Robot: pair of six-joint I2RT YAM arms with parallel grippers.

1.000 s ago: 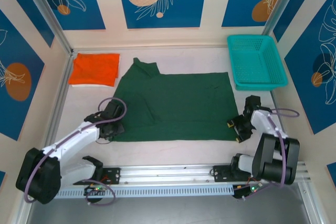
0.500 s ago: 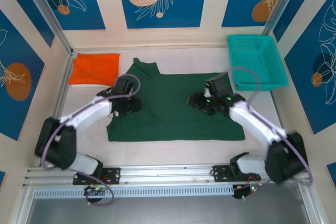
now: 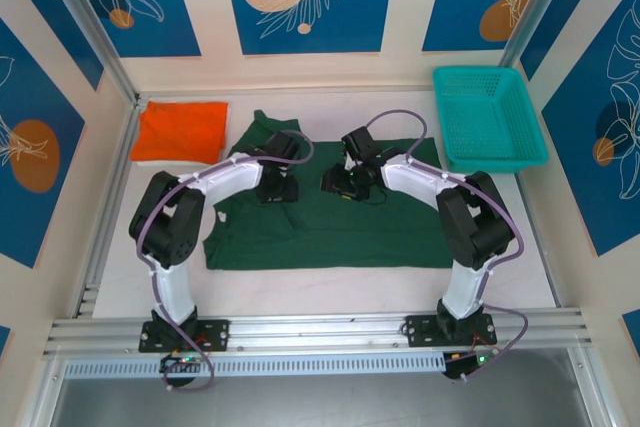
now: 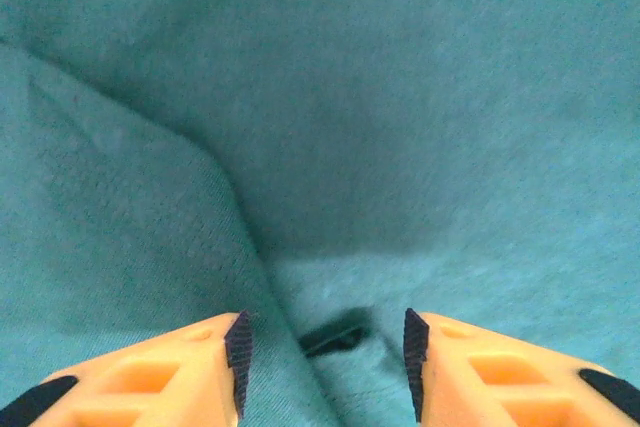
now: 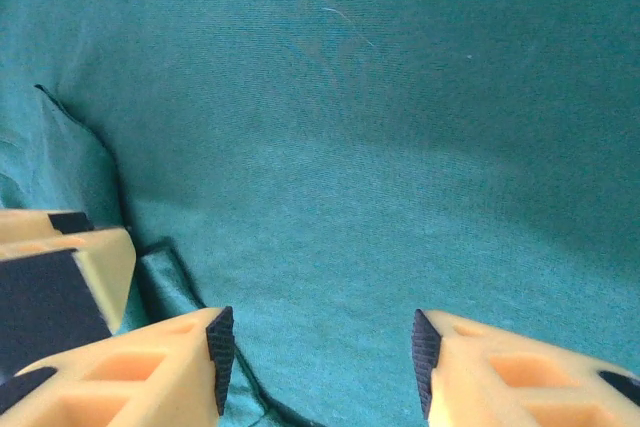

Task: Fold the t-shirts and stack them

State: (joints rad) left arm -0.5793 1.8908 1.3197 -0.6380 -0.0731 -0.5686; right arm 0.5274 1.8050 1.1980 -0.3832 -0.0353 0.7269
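The dark green t-shirt (image 3: 330,232) lies spread flat in the middle of the table, with its neck toward the left side. The orange t-shirt (image 3: 180,132) rests folded at the far left. My left gripper (image 3: 281,190) is low over the green shirt's left half. It is open above a raised fold ridge (image 4: 215,207), with a small dark gap in the cloth between its fingers (image 4: 225,367). My right gripper (image 3: 336,184) is near the shirt's middle, a little to the right of the left one. It is open (image 5: 320,352) over flat green cloth. Nothing is held.
A teal mesh basket (image 3: 490,117) stands at the far right corner. Metal posts and patterned walls close in the table on three sides. An aluminium rail (image 3: 320,332) carrying both arm bases runs along the near edge.
Both grippers have travelled from the green shirt's near corners up to its middle and drawn close together. The left gripper has opened; the right jaws have narrowed somewhat.
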